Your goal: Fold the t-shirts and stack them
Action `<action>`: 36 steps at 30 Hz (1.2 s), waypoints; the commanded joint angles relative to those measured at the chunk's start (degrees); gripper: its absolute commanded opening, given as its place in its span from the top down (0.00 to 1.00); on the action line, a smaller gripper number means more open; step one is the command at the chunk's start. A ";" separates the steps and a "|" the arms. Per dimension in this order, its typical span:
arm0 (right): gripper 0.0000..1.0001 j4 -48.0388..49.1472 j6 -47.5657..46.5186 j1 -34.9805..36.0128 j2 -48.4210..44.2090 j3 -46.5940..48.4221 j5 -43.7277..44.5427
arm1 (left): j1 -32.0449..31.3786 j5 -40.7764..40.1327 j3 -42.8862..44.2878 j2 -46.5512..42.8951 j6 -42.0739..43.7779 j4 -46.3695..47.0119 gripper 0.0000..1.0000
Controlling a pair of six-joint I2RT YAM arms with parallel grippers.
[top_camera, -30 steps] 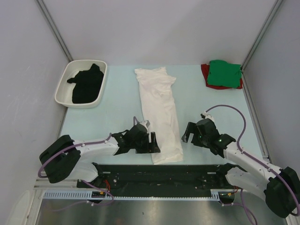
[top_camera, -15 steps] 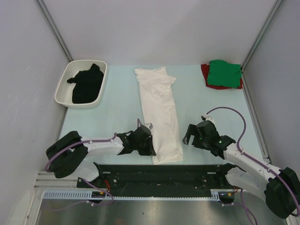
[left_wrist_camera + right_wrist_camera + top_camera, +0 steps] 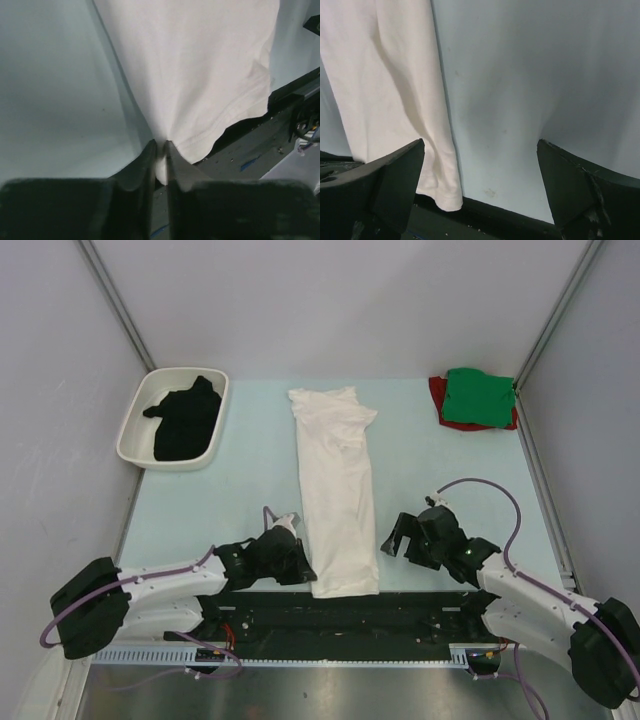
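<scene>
The white t-shirt [image 3: 335,485] lies folded in a long strip down the middle of the table, its hem over the near edge. My left gripper [image 3: 300,565] is shut on the hem's left corner; in the left wrist view the cloth [image 3: 200,75] is pinched between the jaws of that gripper [image 3: 160,150]. My right gripper [image 3: 392,540] is open and empty just right of the hem; its wrist view shows the shirt [image 3: 385,85] at left and this gripper [image 3: 480,165] over bare table. The green shirt [image 3: 478,396] lies folded on the red shirt [image 3: 437,395] at the far right. The black shirt [image 3: 185,420] lies crumpled in the tray.
A white rounded tray [image 3: 133,430] stands at the far left. A black rail [image 3: 340,610] runs along the near edge under the shirt's hem. Grey walls close in left, right and back.
My left gripper has moved toward the near edge and closed on the shirt's hem corner, pulling the shirt straighter and nearer. My right gripper has shifted slightly nearer and left.
</scene>
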 commanded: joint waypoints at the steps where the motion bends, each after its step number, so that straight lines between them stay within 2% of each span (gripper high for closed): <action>1: 0.01 2.48 4.98 2.70 -2.22 -2.42 -1.15 | -0.58 -1.71 -3.03 -3.78 -3.67 0.87 0.65; 3: 0.01 3.80 5.07 2.71 -1.87 -2.51 0.52 | -0.58 -1.80 -3.30 -4.22 -3.94 0.96 0.43; 4: 0.01 4.33 4.90 2.53 -1.43 -2.17 0.44 | -0.58 -1.72 -2.87 -4.31 -3.85 0.96 0.26; 6: 0.00 5.73 4.63 2.36 -0.29 -1.29 0.08 | -0.58 -1.71 -2.25 -4.23 -3.68 -0.27 0.16; 13: 0.00 10.56 0.07 -0.54 7.79 7.06 0.61 | -0.66 -1.71 0.21 -6.33 -3.06 -3.61 0.12; 17: 0.00 19.95 -2.48 -4.06 17.17 13.47 -6.85 | -0.66 -1.71 0.30 -11.85 -4.38 -5.97 0.11; 20: 0.01 22.52 -2.41 -5.29 24.20 19.97 -13.18 | -0.66 -3.47 0.04 -15.99 -5.35 -8.44 0.11; 24: 0.02 22.00 -0.13 -2.84 27.14 23.77 -17.58 | -0.66 -5.23 -0.14 -23.89 -6.40 -13.35 0.11; 29: 0.01 18.48 -0.55 4.81 27.49 23.68 -12.40 | -0.66 -8.04 -1.45 -29.79 -7.45 -17.41 0.11; 36: 0.01 18.92 -1.70 7.98 30.48 23.15 -10.11 | -0.58 -8.31 -2.34 -31.74 -8.42 -17.76 0.11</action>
